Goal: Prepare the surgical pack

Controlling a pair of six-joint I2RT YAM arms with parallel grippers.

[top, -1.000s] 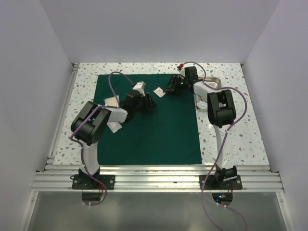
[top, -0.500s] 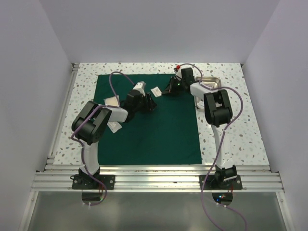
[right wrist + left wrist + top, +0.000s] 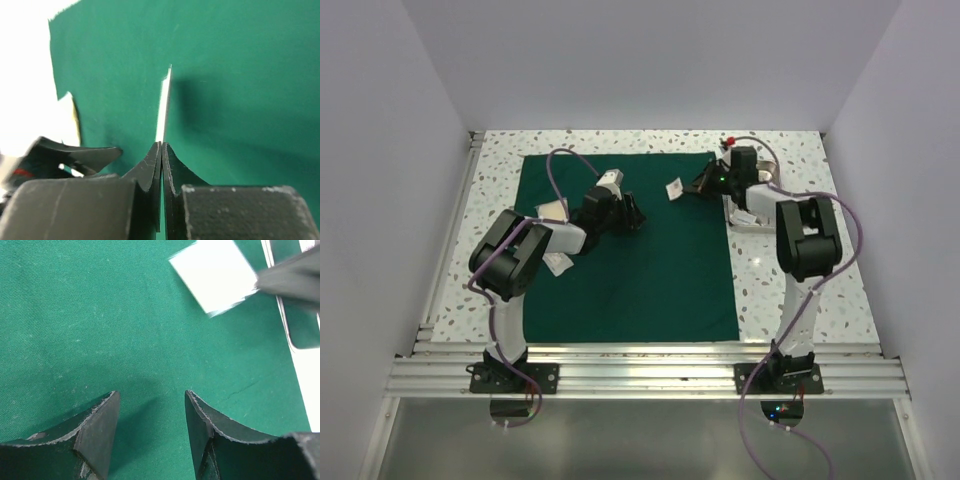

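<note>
My right hand (image 3: 161, 150) is pinched shut on a small white card (image 3: 674, 188), above the far right of the green cloth (image 3: 630, 280), which lies flat on the desk (image 3: 498, 170); my left hand (image 3: 150, 410) hangs open, empty, just left of the card

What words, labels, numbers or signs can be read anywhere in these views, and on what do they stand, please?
None can be read.
The white card held by the right gripper shows a blank face.
The white stickers on the left arm are too small to read.
The green sheet is plain.
</note>
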